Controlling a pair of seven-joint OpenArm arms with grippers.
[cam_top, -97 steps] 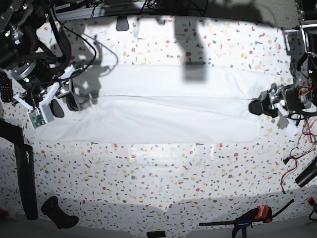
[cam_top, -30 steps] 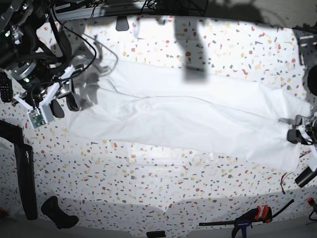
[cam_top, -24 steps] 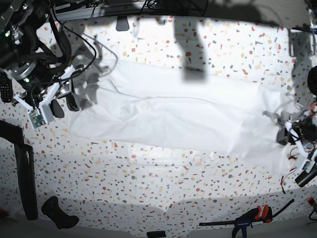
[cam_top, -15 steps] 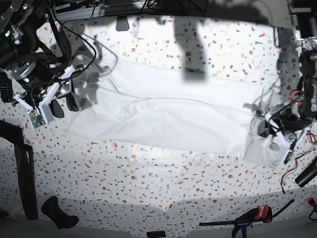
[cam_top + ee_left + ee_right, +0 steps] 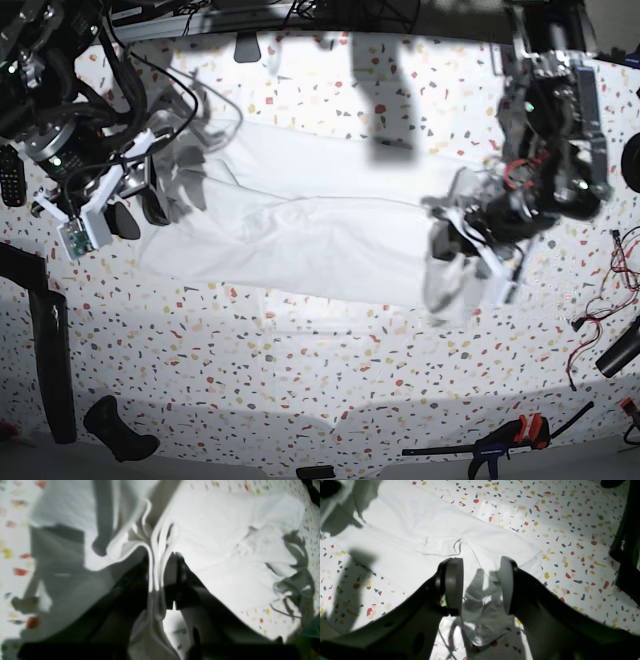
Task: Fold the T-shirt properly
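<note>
The white T-shirt [image 5: 300,225] lies as a long band across the speckled table. My left gripper [image 5: 450,240] is shut on the shirt's right end and holds it lifted above the band, the cloth hanging in folds. In the left wrist view the gripper [image 5: 160,575] pinches several bunched layers of the shirt [image 5: 225,542]. My right gripper [image 5: 138,210] is open and empty over the shirt's left end. In the right wrist view the right gripper [image 5: 480,585] has its pads [image 5: 453,585] wide apart above a wrinkled corner of the shirt [image 5: 420,537].
A black and red clamp [image 5: 505,440] lies at the front right. Red and black cables [image 5: 600,300] trail at the right edge. A black bar [image 5: 50,350] and a black lump [image 5: 118,430] lie at the front left.
My left gripper has lifted the shirt's right end and carried it leftward over the band. The right arm has hardly moved and stays open.
</note>
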